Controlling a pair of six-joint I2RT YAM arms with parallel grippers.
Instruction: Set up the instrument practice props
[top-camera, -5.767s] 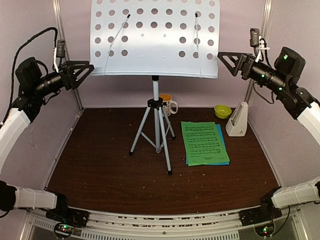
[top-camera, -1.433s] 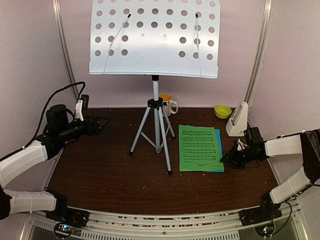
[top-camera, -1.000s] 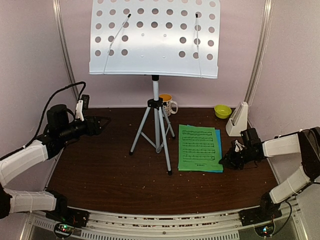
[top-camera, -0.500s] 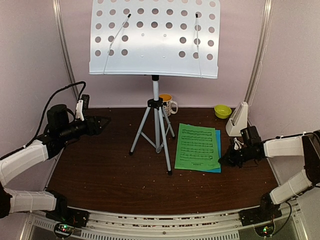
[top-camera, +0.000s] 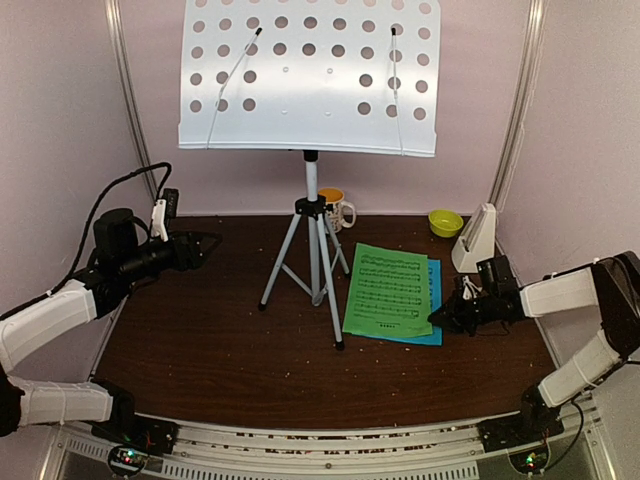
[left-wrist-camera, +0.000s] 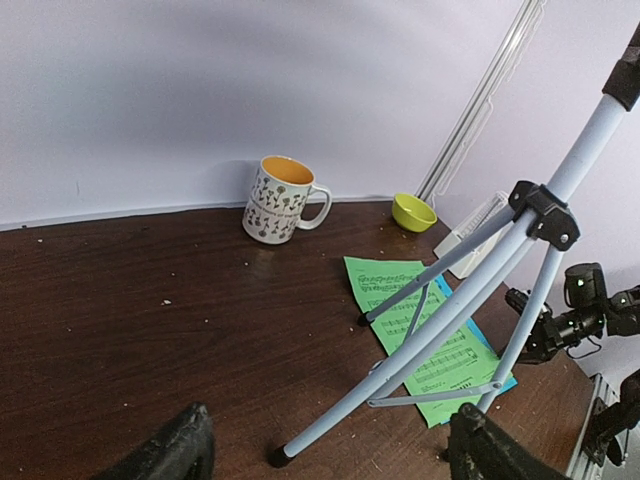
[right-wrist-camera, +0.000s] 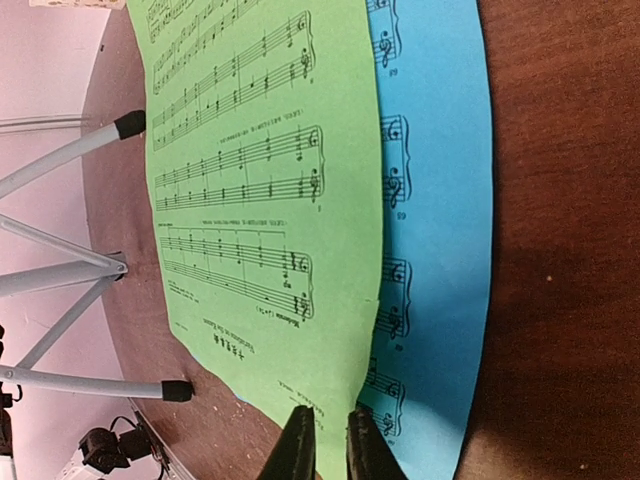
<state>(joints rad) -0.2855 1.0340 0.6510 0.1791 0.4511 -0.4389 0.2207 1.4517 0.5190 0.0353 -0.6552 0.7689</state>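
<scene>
The pale grey perforated music stand (top-camera: 310, 75) stands on its silver tripod (top-camera: 312, 250) at the table's middle back. On the table to its right, the green music sheet (top-camera: 388, 290) lies askew over the blue music sheet (top-camera: 434, 300). My right gripper (top-camera: 440, 317) sits low at their near right corner. In the right wrist view its jaws (right-wrist-camera: 330, 442) are slightly apart at the near right corner of the green sheet (right-wrist-camera: 250, 180), which is raised off the blue sheet (right-wrist-camera: 435, 200). The white metronome (top-camera: 476, 240) stands behind them. My left gripper (top-camera: 205, 245) hovers open left of the tripod (left-wrist-camera: 420, 335).
A patterned mug (top-camera: 335, 208) stands behind the tripod and a small green bowl (top-camera: 445, 222) sits left of the metronome. Tripod feet (right-wrist-camera: 175, 390) rest close to the green sheet's left edge. Walls close in the back and both sides.
The green sheet has slid left and turned, uncovering more of the blue sheet's right side. My right gripper has moved left with it. The left arm has moved down.
</scene>
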